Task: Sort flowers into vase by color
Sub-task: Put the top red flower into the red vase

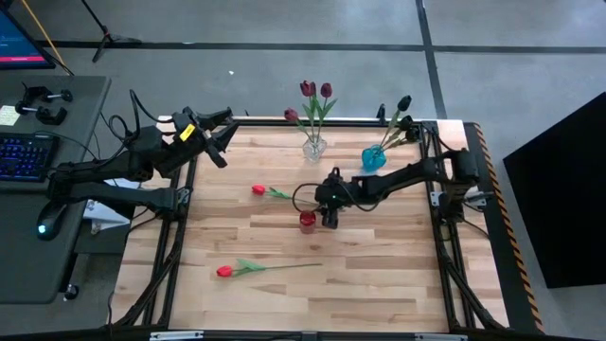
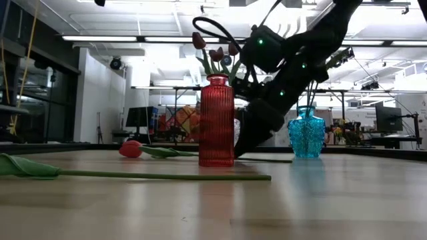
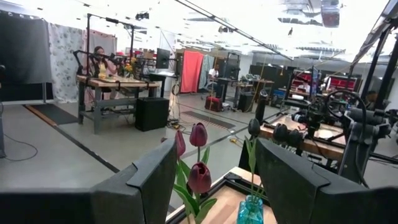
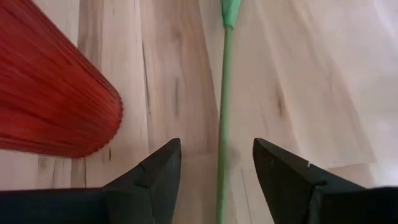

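Note:
My right gripper is low over the table's middle, open, right beside a red ribbed vase. Its fingers stand on either side of the green stem of a red tulip lying flat on the wood, and touch nothing. The red vase stands close by one finger. A second red tulip lies nearer the near edge. Maroon tulips stand in a clear vase, and near-black ones in a blue vase. My left gripper waits, open, raised by the far left corner.
The clear vase and the blue vase stand near the table's far edge, behind my right arm. In the low view the second tulip's stem lies across the foreground. Bare wood stretches along the near right side. A desk with a keyboard stands left of the table.

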Robot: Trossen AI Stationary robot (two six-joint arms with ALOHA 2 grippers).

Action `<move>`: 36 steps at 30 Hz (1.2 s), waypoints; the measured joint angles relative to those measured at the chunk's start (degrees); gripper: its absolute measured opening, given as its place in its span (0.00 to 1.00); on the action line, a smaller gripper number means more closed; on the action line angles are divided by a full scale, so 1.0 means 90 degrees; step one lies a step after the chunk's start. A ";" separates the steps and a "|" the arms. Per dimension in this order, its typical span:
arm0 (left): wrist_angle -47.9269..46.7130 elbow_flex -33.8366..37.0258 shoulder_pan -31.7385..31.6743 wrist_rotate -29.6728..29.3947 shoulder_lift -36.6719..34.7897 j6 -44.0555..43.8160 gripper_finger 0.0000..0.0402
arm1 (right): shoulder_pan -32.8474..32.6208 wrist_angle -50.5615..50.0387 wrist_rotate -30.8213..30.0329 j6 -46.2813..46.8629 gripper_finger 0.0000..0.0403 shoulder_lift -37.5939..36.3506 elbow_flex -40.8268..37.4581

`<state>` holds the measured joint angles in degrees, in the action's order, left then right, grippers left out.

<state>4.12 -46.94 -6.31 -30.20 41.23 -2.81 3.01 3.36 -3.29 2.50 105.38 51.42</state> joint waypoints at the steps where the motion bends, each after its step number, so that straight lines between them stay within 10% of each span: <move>1: 0.0002 0.0000 0.0000 0.0000 0.0000 0.0000 0.51 | 0.0000 0.0018 -0.0001 -0.0010 0.47 0.0045 0.0000; 8: -0.0012 0.0000 0.0000 0.0000 0.0000 0.0000 0.51 | 0.0000 0.0380 0.0016 -0.0164 0.43 0.0256 0.0000; 16: -0.0168 0.0000 0.0000 -0.0002 0.0000 0.0000 0.51 | 0.0011 -0.0024 -0.0011 0.0513 0.06 0.0348 0.0041; 21: -0.0339 0.0000 0.0000 -0.0002 0.0000 0.0001 0.51 | 0.0032 -0.0480 -0.0065 0.1034 0.02 0.0149 0.0027; 36: -0.0378 0.0000 -0.0005 -0.0031 -0.0192 0.0489 0.51 | 0.0019 -0.3534 0.0327 0.1196 0.00 -0.3426 -0.0015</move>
<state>0.72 -46.94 -6.35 -30.47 39.50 1.59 3.18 -28.44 -0.34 13.27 74.55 51.29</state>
